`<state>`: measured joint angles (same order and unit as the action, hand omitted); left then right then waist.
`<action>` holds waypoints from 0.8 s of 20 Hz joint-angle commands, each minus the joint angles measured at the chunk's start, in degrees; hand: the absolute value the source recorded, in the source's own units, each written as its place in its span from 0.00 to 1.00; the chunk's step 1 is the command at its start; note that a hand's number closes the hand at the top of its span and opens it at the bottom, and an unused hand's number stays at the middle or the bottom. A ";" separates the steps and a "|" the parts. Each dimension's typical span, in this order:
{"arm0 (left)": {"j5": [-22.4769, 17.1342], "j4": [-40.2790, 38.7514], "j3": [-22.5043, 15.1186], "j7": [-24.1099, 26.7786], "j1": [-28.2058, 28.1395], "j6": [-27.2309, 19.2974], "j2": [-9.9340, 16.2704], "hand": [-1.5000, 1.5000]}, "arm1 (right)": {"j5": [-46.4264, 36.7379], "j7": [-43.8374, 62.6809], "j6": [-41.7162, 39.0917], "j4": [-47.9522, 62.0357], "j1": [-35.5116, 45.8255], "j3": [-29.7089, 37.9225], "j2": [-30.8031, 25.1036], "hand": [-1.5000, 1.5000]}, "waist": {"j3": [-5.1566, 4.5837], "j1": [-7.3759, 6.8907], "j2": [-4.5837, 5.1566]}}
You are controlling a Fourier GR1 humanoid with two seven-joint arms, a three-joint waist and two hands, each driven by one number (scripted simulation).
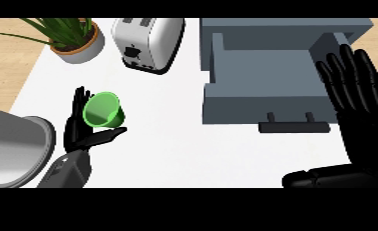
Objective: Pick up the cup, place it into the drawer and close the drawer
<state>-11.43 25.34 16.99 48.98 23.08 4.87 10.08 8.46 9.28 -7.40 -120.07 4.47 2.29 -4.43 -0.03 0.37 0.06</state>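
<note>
Head view: the green cup (103, 109) sits in the left hand (83, 130) at the left of the white counter (177, 145), tipped so its open mouth faces up and toward the viewer. The fingers rise behind the cup and the thumb sticks out straight below it with a gap between, so the hand is still open around the cup. The cup is well apart from the grey drawer (266, 82), which stands pulled open at the right, its handle (294, 125) on the near front panel.

The right hand (353, 92) shows at the right edge, fingers straight and spread, upright over the drawer's right side.

No readable writing shows anywhere. The toaster (148, 42) at the top middle carries a small dark knob or mark on its near end, too small to read. A potted plant (74, 40) stands at the top left. A curved grey object (22, 150) cuts in at the left edge, just beside the left forearm. The counter between cup and drawer lies bare.
</note>
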 commanded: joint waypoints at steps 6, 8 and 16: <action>-0.57 -11.77 1.72 7.80 4.70 3.58 0.08 0.00 | 1.01 2.41 0.46 1.13 4.25 1.01 -0.75 0.00 | -0.08 0.54 0.28; -1.83 -10.90 1.95 6.83 3.33 7.59 1.07 0.00 | 0.10 1.47 -0.58 0.15 0.64 -0.67 -0.27 0.00 | -0.06 0.39 0.18; -2.44 -9.46 0.94 5.75 4.57 14.85 -0.18 1.00 | 1.75 2.49 0.10 1.19 2.71 1.74 -0.87 0.00 | -0.02 0.06 0.07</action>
<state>-13.63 14.83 18.57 52.42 28.37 15.12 11.26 9.52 11.46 -7.34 -119.96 6.51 2.89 -4.90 -0.09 0.76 0.24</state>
